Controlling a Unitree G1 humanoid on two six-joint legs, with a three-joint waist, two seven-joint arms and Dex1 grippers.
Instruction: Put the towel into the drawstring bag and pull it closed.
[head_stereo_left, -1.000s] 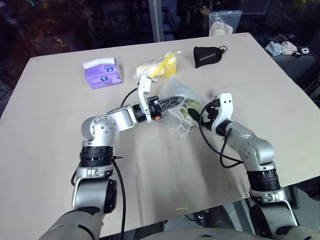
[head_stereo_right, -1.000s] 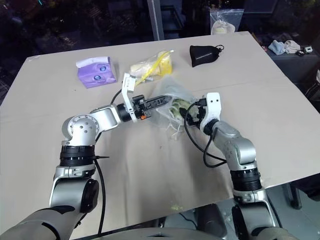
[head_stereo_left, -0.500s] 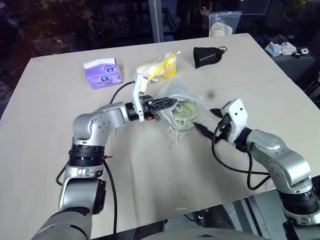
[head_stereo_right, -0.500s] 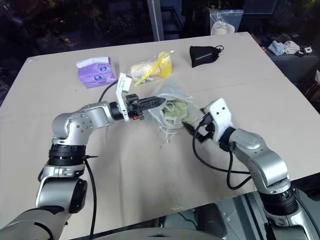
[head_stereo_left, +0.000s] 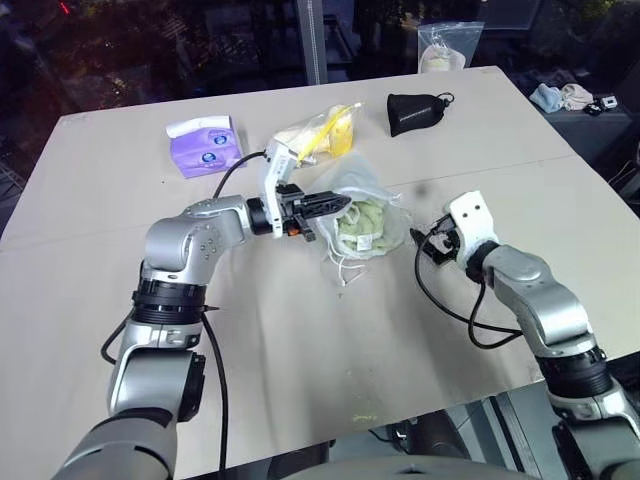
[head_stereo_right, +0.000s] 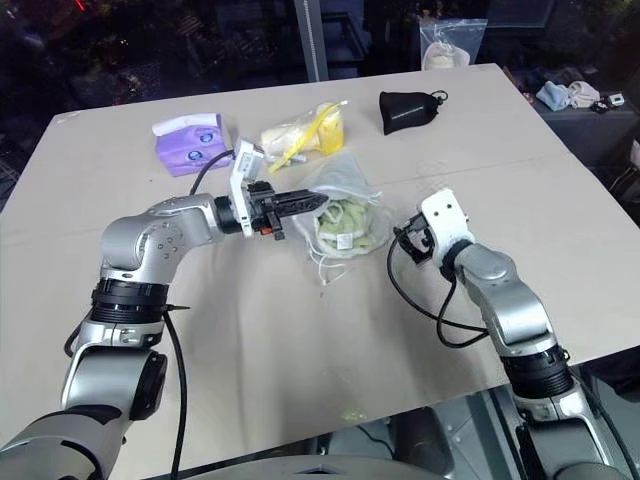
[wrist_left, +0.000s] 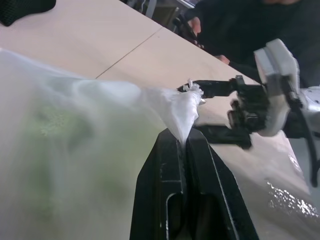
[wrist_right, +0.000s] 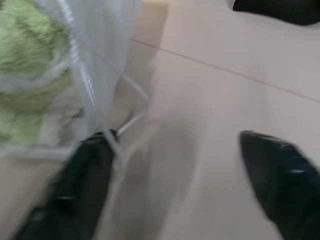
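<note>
Evidently the left gripper (head_stereo_left: 330, 205) is pinched on the drawstring bag's (head_stereo_left: 365, 215) rim, holding the mouth up so the towel (head_stereo_left: 362, 226), already inside, stays put. Beside it, the right gripper (head_stereo_left: 432, 243) stands with fingers spread, one brushing a white cord (wrist_right: 131, 122), presumably to pull next.

The towel (head_stereo_left: 364, 224) shows plainly as a light green mass through the bag's open mouth. Beside the right tool (wrist_right: 180, 185), a cord (wrist_right: 131, 122) blurs out near one finger; contact cannot be told. The left tool (wrist_left: 186, 142) holds the pinched bag edge.
</note>
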